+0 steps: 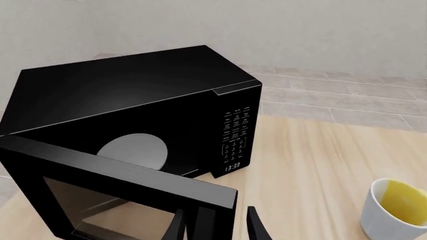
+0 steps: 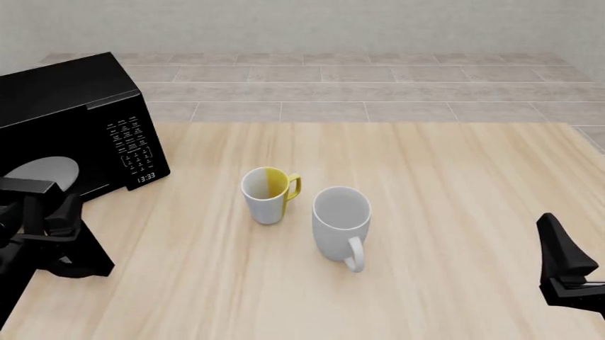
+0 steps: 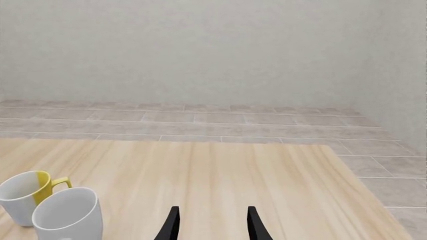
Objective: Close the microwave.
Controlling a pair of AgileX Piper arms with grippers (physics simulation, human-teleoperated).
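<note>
The black microwave (image 1: 133, 85) stands at the table's far left in the front view (image 2: 66, 106), with its keypad panel (image 2: 132, 149) and clock display (image 1: 232, 166) facing the table. Its door (image 1: 113, 185) hangs open, swung out towards me, and a grey round plate (image 1: 132, 152) shows inside. My left gripper (image 1: 217, 227) is open, with its fingers on either side of the door's free edge; in the front view it sits at the door's end (image 2: 47, 209). My right gripper (image 3: 210, 225) is open and empty, low at the right (image 2: 565, 251).
A white mug with a yellow inside (image 2: 268, 195) and a plain white mug (image 2: 341, 219) stand together mid-table, right of the microwave. Both show in the right wrist view (image 3: 23, 197) (image 3: 67, 217). The wooden table (image 2: 454, 184) ends at a tiled floor behind.
</note>
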